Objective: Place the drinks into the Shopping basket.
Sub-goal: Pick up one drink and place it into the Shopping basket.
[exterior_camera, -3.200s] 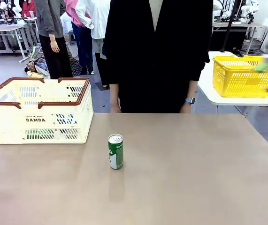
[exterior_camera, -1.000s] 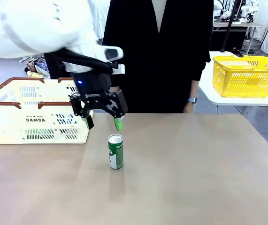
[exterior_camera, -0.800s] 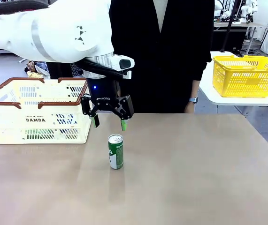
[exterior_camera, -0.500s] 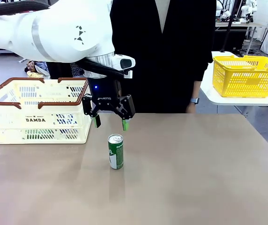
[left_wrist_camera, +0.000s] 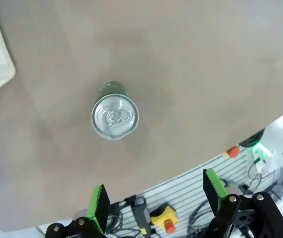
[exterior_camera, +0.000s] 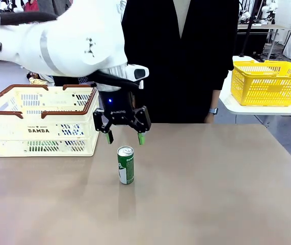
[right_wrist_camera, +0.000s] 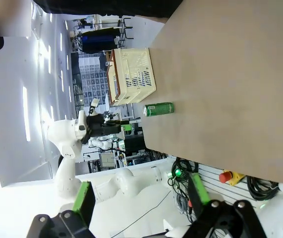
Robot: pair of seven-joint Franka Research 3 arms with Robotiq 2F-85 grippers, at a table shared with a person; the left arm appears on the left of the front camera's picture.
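One green drink can (exterior_camera: 126, 165) with a silver top stands upright on the table, left of centre. My left gripper (exterior_camera: 125, 138) hangs open just above and slightly behind it, pointing down, with nothing between its fingers. In the left wrist view the can's silver top (left_wrist_camera: 114, 116) lies ahead of the open left gripper (left_wrist_camera: 157, 198). The cream Shopping basket (exterior_camera: 38, 122) with a brown rim sits at the table's far left. My right gripper (right_wrist_camera: 141, 193) stands open and empty off the table's edge, seeing the can (right_wrist_camera: 158, 109) and the basket (right_wrist_camera: 131, 74) far off.
A person in dark clothes (exterior_camera: 181, 61) stands at the far side of the table, hands down by the edge. A yellow mesh basket (exterior_camera: 267, 81) rests on a separate white table at the right. The brown tabletop (exterior_camera: 211, 184) spreads bare to the right of the can.
My left arm has swung in from the left, carrying its open gripper rightward and lower until it hangs over the can. The can and basket have stayed put.
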